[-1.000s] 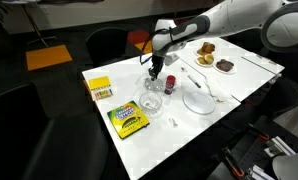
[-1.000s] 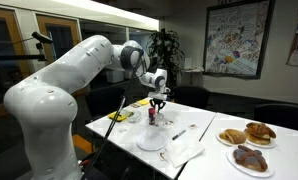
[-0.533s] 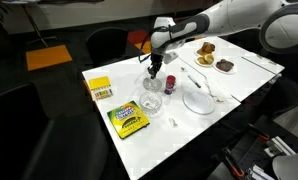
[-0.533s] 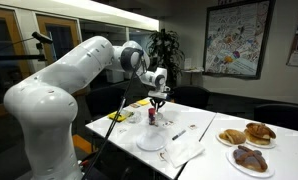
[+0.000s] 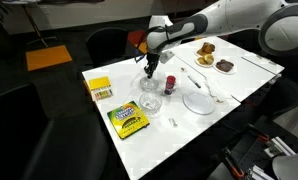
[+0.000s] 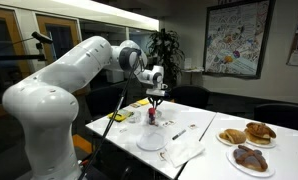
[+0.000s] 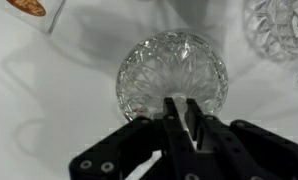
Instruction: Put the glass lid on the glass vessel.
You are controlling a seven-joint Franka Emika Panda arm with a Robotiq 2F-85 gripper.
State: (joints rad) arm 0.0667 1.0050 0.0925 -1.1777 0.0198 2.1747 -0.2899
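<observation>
Squarely beneath the claw (image 7: 184, 106) lies the glass lid (image 7: 169, 68), its middle knob pinched in the claw's narrow grip.

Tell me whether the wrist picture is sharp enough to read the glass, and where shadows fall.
Wrist view: the centre glass piece shows its cut pattern crisply; soft grey shadows lie on the white table left of it; the gripper is dark, slightly blurred. In an exterior view the glassware is small and faint.

In the wrist view the gripper (image 7: 183, 105) hides the near rim of the lid (image 7: 172, 70), the edge cuts off the vessel (image 7: 281, 18) and a box (image 7: 34, 6), and the grip is unclear.
</observation>
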